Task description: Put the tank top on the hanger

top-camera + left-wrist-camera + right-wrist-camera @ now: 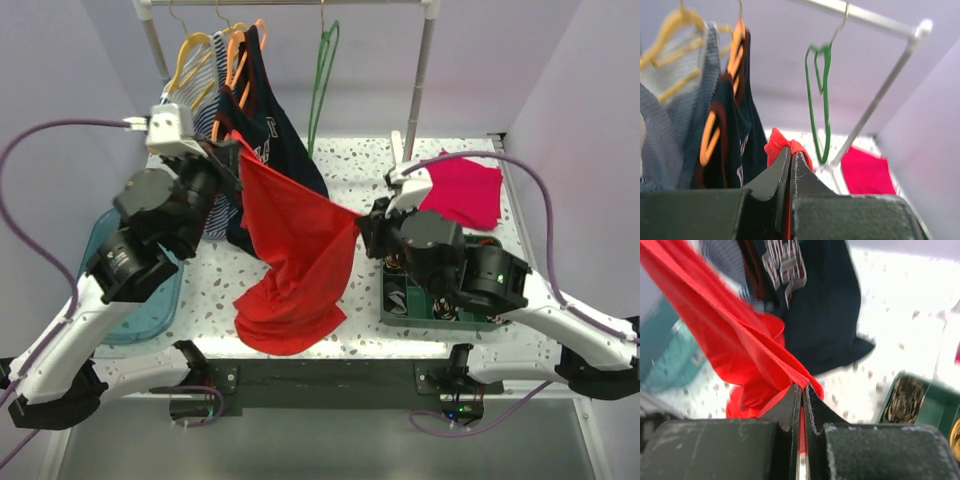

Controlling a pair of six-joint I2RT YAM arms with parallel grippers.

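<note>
Tank top (300, 260): one, red
Hanger (322, 90): one, green
Left gripper (792, 153), right gripper (801, 386): both clenched on tank top
Orange hangers (736, 50): partly hidden

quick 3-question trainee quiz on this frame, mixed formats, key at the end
1. True or false: the red tank top is on the green hanger.
2. Look at the left hand and the right hand. Which is shut on the red tank top? A) left only B) right only C) both
3. Fill in: the green hanger hangs bare from the white ___.

Key:
1. False. The top is stretched between the two arms, above the table.
2. C
3. rail
</note>
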